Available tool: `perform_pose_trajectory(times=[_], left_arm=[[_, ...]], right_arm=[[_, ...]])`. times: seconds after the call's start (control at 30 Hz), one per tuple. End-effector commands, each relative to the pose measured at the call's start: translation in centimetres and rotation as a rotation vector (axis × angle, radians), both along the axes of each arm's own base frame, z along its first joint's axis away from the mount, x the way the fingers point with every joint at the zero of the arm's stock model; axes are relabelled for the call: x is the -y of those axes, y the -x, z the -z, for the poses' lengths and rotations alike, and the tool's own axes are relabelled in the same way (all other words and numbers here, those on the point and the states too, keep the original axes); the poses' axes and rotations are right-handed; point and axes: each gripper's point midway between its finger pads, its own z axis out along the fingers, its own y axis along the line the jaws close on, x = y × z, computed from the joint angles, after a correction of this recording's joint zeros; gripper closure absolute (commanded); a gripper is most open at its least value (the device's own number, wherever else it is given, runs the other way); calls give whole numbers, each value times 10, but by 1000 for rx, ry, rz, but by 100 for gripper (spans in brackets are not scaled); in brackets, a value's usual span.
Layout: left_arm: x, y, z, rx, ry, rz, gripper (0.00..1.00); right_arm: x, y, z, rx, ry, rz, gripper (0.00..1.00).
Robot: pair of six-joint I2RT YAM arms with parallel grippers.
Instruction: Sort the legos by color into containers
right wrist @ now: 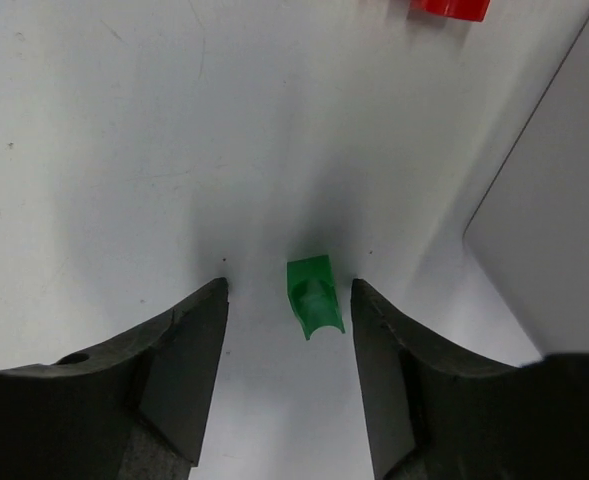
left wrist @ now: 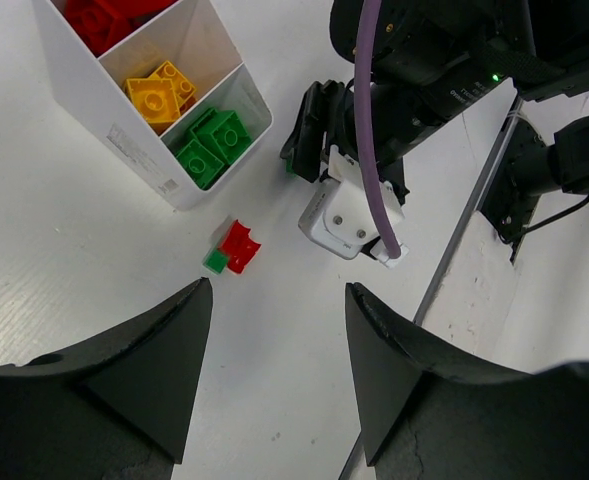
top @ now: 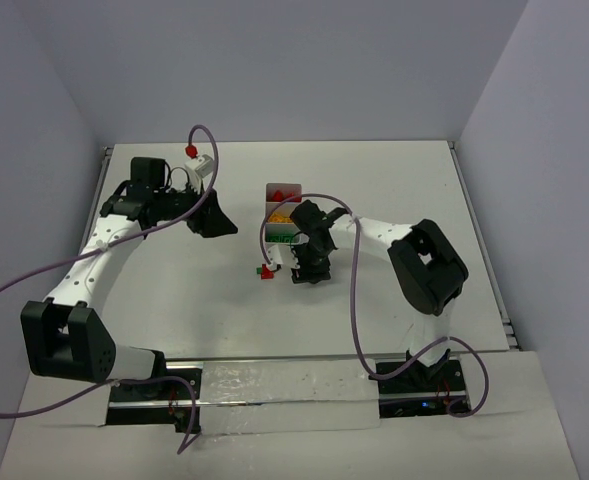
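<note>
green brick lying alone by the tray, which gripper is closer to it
Right. The right gripper has its fingers on either side of the green brick, not touching it. The left gripper hangs well off to the left, open.

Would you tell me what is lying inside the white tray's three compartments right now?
The white tray holds red bricks in one end compartment, yellow bricks in the middle and green bricks in the other end. Anything beneath the top bricks is covered.

Colour-sorted tray (left wrist: 102,115); stray bricks (left wrist: 236,246) beside
</note>
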Motion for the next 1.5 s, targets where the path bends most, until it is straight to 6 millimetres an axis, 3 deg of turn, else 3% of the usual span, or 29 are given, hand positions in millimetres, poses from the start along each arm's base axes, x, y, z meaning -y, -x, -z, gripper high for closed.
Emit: perform_pose_trajectory(times=[0.0,0.07,0.3,0.43,0.63,0.8,1.2,1.37,1.47], left_arm=[[0,-3,-4,36,16,23,36],[-1,-2,-4,34,18,23,36],[-2,-5,0,27,16,17,36],[-4,-8,-1,29,20,5,36],[-16,-14,-3,45,17,-48,36],[-22,-16,-2,43,16,-70,37],[-28,-17,1,42,5,-87,37],[-31,-18,5,44,-8,-94,36],[-33,-18,8,44,-18,-98,36]], right_arm=[[-12,-9,-8,25,-20,-39,45],[-12,-9,-8,25,-19,-39,48],[-10,-9,-13,35,-18,-13,79],[-11,-10,-39,60,-53,7,97],[-37,-35,-108,140,-214,84,99],[-61,-51,-136,126,-310,166,99],[-84,-88,-132,142,-328,278,98],[-87,-92,-129,144,-323,282,95],[-89,-90,-126,145,-318,274,89]])
